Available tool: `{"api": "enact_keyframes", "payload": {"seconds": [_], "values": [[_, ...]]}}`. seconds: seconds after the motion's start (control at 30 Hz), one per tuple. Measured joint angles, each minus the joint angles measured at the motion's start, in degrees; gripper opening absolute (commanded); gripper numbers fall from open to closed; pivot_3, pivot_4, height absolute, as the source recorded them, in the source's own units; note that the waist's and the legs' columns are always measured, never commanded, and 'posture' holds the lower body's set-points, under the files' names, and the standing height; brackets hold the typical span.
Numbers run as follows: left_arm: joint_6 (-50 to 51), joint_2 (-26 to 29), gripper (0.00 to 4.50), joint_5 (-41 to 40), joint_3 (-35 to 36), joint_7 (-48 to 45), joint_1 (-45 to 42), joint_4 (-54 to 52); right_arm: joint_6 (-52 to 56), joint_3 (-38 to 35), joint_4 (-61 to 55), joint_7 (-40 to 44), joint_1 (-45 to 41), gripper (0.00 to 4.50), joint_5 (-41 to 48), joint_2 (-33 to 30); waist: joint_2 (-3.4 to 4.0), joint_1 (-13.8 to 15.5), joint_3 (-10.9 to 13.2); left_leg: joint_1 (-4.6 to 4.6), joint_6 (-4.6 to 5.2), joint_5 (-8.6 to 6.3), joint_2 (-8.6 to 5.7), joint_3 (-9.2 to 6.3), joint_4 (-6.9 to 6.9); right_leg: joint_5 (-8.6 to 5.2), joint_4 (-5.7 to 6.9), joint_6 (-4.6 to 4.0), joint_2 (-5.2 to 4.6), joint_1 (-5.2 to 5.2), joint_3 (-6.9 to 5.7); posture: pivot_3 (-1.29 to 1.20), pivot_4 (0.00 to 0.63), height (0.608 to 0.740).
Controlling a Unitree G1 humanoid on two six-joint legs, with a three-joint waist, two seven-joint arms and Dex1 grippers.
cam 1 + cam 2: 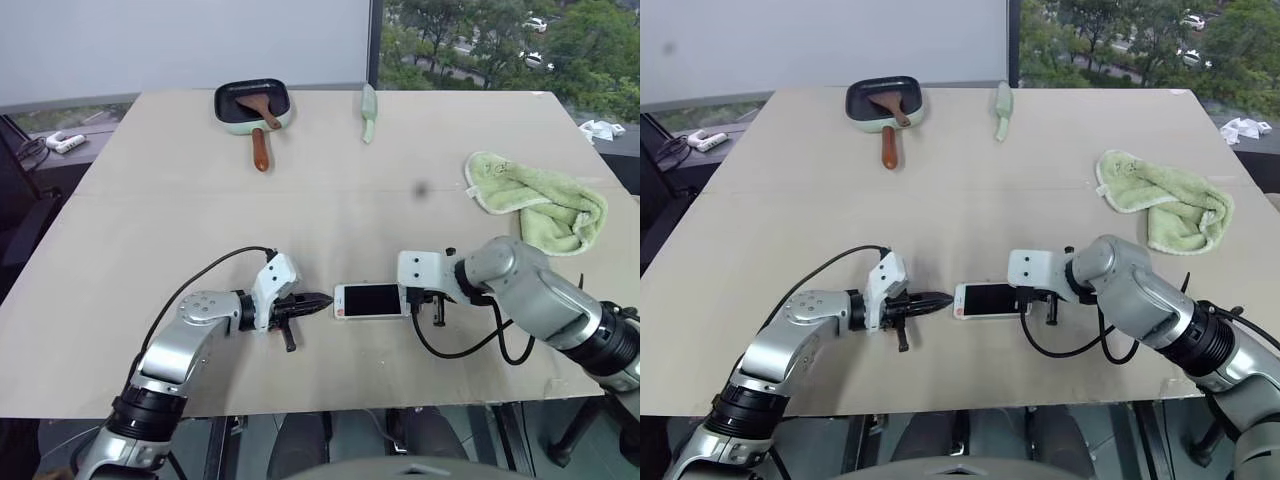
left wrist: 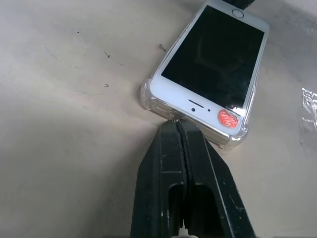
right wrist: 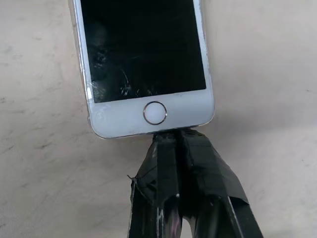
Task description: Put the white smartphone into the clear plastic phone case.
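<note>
The white smartphone (image 1: pixel 370 300) lies screen up near the table's front edge, between my two grippers. The clear plastic phone case (image 2: pixel 147 97) shows as a glossy rim wrapped around the phone's corners at the earpiece end; the phone sits inside it there. My left gripper (image 1: pixel 322 299) is shut, and its tip (image 2: pixel 178 126) touches the case's earpiece end. At the home-button end, my right gripper (image 3: pixel 173 136) is also shut, with its tip against the phone's edge. Neither gripper holds anything.
A small green frying pan (image 1: pixel 252 105) with a wooden spatula sits at the table's far side, with a pale green utensil (image 1: pixel 368 112) beside it. A crumpled green towel (image 1: pixel 537 202) lies at the right. The front table edge (image 1: pixel 300 410) is close behind both grippers.
</note>
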Motion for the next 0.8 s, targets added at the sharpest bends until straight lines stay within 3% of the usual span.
{"api": "enact_keyframes", "payload": {"seconds": [0.2,0.3,0.47,0.6,0.8], "values": [[-0.2,1.9,0.00,-2.3,4.7,0.0,1.4,-0.2,0.3,-11.3,-4.2,-0.4,5.4,0.03,5.0,-2.9,0.00,-0.4,0.0,-0.55,-0.01,0.00,0.04,-0.25,-0.01,0.11,0.00,0.19,0.09,-0.53,-0.08,0.00,0.150,0.740],[-0.5,2.1,0.00,-4.3,7.3,-0.5,2.3,-0.3,-3.4,-20.4,-2.8,-2.7,10.6,0.03,9.8,1.6,-0.01,-0.5,0.0,-0.73,-0.01,0.01,0.04,-0.28,-0.03,0.12,-0.01,0.20,0.12,-0.67,-0.09,0.00,0.150,0.740],[-1.2,0.8,0.00,-6.6,7.4,-1.3,1.8,-1.8,-13.1,-29.3,-0.9,-4.5,16.5,0.03,16.7,9.5,-0.04,-0.3,0.0,-0.74,-0.01,0.01,0.04,-0.18,-0.01,0.12,0.00,0.22,0.12,-0.64,-0.14,0.00,0.150,0.740],[-2.8,-1.6,0.00,-6.2,3.2,-2.1,0.5,-2.5,-22.4,-30.5,1.6,-2.7,25.4,0.03,23.0,15.1,-0.01,0.0,0.0,-0.72,-0.01,0.01,0.03,-0.09,0.04,0.13,0.00,0.22,0.12,-0.58,-0.15,0.00,0.150,0.740],[-8.0,-3.7,0.00,0.5,-4.9,-2.0,-2.5,2.1,-32.1,-30.7,7.8,-1.8,28.3,0.03,24.9,18.0,0.00,-0.6,0.0,-0.53,0.00,0.01,0.03,-0.11,0.12,0.13,0.06,0.21,0.20,-0.42,-0.12,0.00,0.150,0.740]]}}
